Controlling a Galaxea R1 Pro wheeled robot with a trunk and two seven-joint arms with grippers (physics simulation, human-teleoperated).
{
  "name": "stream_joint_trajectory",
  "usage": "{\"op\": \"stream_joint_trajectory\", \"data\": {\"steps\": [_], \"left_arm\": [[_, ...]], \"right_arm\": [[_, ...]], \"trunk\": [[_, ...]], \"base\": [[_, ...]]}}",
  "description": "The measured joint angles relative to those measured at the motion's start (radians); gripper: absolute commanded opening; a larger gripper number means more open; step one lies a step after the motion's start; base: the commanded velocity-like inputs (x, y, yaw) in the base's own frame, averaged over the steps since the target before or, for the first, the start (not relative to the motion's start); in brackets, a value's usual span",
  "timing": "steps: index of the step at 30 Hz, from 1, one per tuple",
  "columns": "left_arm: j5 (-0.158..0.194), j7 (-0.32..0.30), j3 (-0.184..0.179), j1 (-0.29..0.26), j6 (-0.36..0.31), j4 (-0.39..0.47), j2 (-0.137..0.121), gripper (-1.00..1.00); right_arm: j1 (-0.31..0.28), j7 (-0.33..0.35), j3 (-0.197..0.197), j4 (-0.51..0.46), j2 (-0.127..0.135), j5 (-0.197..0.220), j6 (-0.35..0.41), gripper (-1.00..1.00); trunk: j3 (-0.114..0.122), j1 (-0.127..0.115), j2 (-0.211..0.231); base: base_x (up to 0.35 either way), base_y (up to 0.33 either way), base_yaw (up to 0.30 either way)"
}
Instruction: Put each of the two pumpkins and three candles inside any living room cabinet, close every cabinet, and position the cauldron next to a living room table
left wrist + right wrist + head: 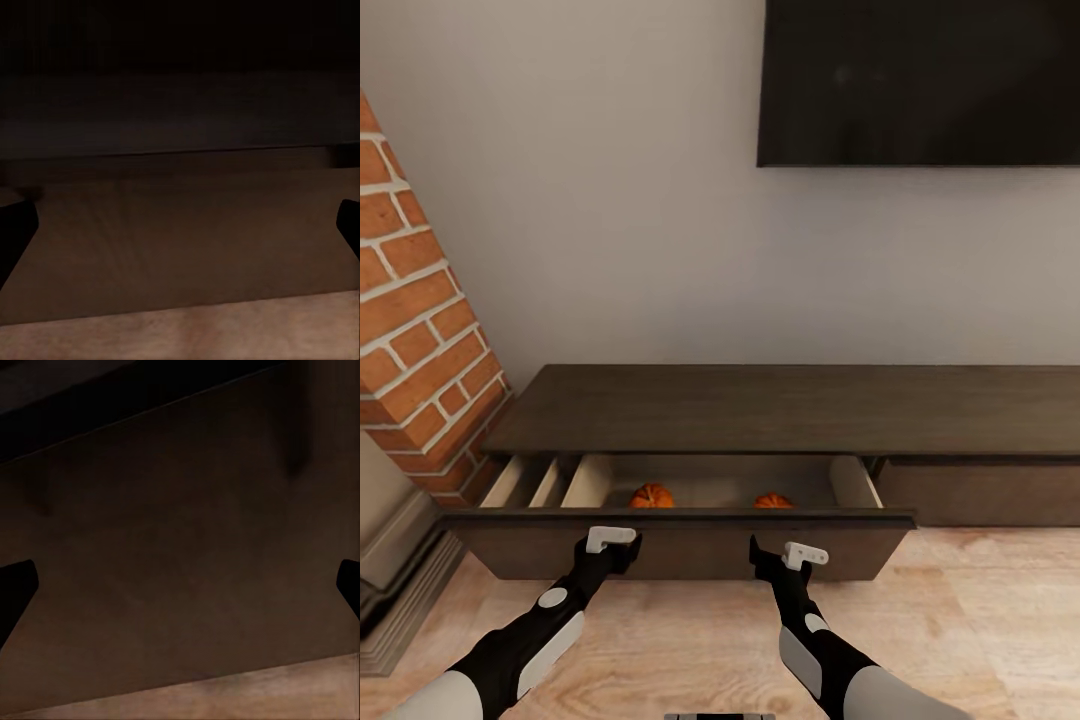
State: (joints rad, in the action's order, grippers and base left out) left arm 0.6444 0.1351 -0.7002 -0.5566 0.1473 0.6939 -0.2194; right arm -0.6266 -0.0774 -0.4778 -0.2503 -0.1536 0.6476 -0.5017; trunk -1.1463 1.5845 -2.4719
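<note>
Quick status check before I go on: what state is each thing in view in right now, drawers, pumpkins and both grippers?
Left cabinet drawer: pulled open, pale inside showing.
Right cabinet drawer: shut.
Left pumpkin: inside the open drawer, upright.
Right pumpkin: inside the same drawer, partly hidden by its front.
Left gripper: open, empty, at the drawer front.
Right gripper: open, empty, at the drawer front.

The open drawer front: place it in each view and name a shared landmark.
Head view: the drawer front spans the lower middle, just beyond both arms.
Left wrist view: the drawer front is the dark panel above the floor.
Right wrist view: the drawer front is the tilted panel.
Shared landmark: the wooden floor.
</note>
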Motion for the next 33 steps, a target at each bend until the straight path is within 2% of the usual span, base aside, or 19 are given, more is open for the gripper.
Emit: {"op": "stream_joint_trajectory", "data": {"steps": [16,33], "left_arm": [[-0.002,0.000,0.001,0.000,0.001,0.000,0.000,1.00],[0.000,0.001,0.002,0.000,-0.001,0.000,0.000,1.00]], "right_arm": [[0.000,0.000,0.000,0.000,0.000,0.000,0.000,1.00],[0.000,0.000,0.000,0.000,0.000,0.000,0.000,1.00]], "trunk": [[0.000,0.000,0.000],[0.000,0.000,0.000]], "base": [[0.235,0.000,0.000],[0.087,0.000,0.000]]}}
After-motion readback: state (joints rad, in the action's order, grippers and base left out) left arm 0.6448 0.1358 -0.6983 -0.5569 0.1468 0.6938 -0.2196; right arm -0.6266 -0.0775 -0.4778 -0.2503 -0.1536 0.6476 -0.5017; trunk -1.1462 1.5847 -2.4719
